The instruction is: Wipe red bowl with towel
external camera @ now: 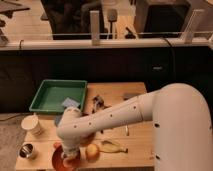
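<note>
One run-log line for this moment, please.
hand: down at red bowl, front-left table corner | towel: at front of green tray | orange: just right of bowl

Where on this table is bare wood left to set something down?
Free: the table right of the banana peel. Crowded: front left, where the hand sits over the red bowl, beside the orange and metal cup.

My gripper point(69, 155) is low over the red bowl point(56, 160) at the front edge of the table point(140, 145), just beside the orange fruit point(92, 151).
</note>
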Controlling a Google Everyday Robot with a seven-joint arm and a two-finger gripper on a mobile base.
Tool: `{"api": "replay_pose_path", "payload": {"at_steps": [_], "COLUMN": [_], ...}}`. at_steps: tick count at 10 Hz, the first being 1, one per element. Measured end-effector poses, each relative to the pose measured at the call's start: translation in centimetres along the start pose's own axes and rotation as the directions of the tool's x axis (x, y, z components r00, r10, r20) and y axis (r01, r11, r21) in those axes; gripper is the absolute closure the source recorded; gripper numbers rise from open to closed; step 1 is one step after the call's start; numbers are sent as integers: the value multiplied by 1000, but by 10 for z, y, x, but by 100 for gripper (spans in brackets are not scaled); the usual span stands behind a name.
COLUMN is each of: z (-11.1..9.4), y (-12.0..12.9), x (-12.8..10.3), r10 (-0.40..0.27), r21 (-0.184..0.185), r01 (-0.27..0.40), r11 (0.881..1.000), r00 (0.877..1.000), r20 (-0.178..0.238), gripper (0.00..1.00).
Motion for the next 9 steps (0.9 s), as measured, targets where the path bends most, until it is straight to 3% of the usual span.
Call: {"api": "replay_pose_path", "payload": {"at_steps": [4, 9], "z": [4, 5], "y": [-18, -30], "x": [9, -14], "r10": [15, -45], "r21": [17, 43], "r01": [-14, 44], "r11": [1000, 998], "r00": [1000, 999], "r20": [-27, 15], "gripper": [98, 98]}}
